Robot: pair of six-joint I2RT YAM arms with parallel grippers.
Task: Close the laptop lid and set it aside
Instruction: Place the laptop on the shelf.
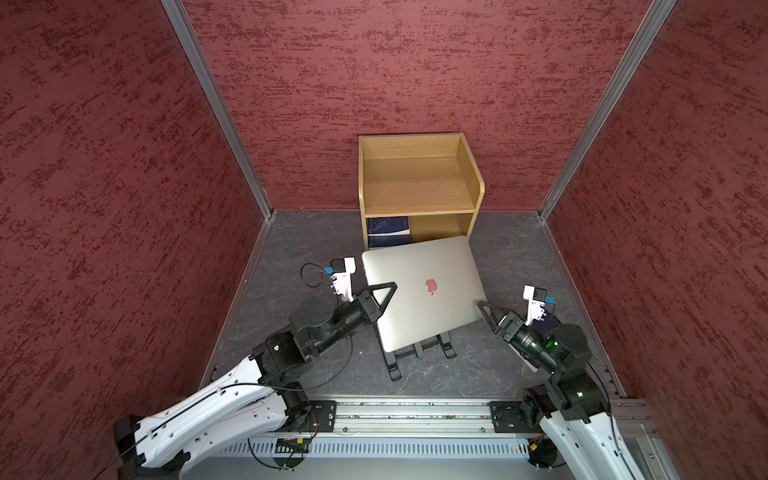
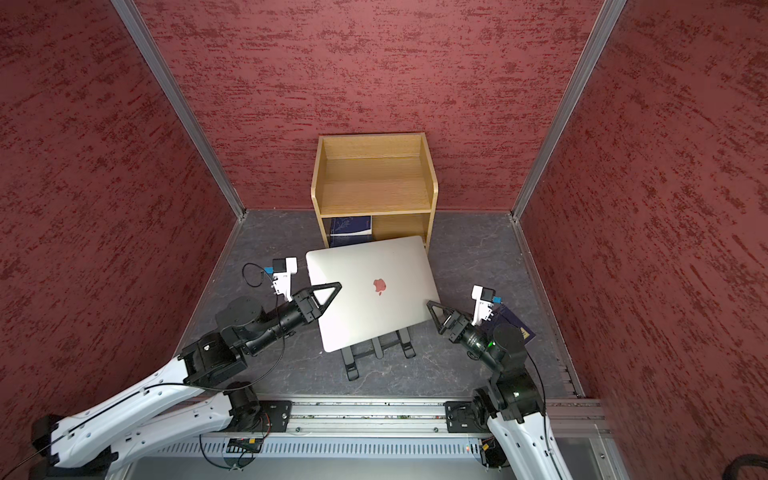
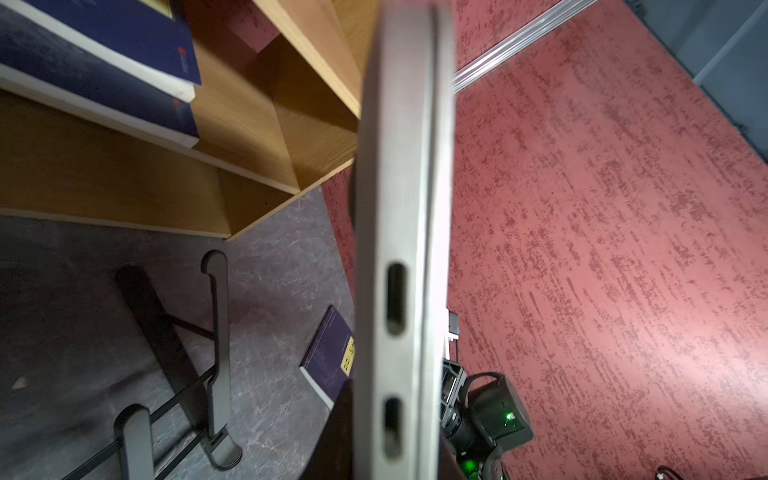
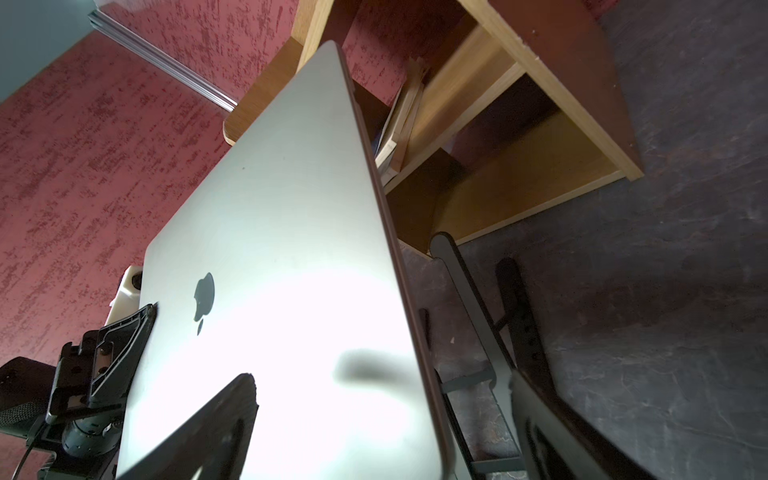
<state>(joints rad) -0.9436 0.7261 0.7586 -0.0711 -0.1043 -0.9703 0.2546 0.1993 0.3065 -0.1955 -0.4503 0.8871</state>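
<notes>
Both top views: smooth silver-grey laptop (image 1: 424, 286), laptop lid (image 2: 374, 266) shut, centre frame, tilted over a black folding stand (image 1: 415, 353); long axis left to right. Left gripper (image 1: 390, 287) clamped on its left edge, right gripper (image 1: 484, 309) at the right edge. Upper centre, boxy wood-grain shelf (image 1: 473, 183), two dark blue books (image 1: 388, 232) in the lower compartment. Left wrist: matte edge, two oblong slots (image 3: 397, 299). Right wrist: glossy lid, gripper fingers (image 4: 208, 428) spread apart.

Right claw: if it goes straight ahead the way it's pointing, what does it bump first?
The laptop. The open right claw points at its side edge, one finger above, one seemingly below, so the edge would probably slide between them.
</notes>
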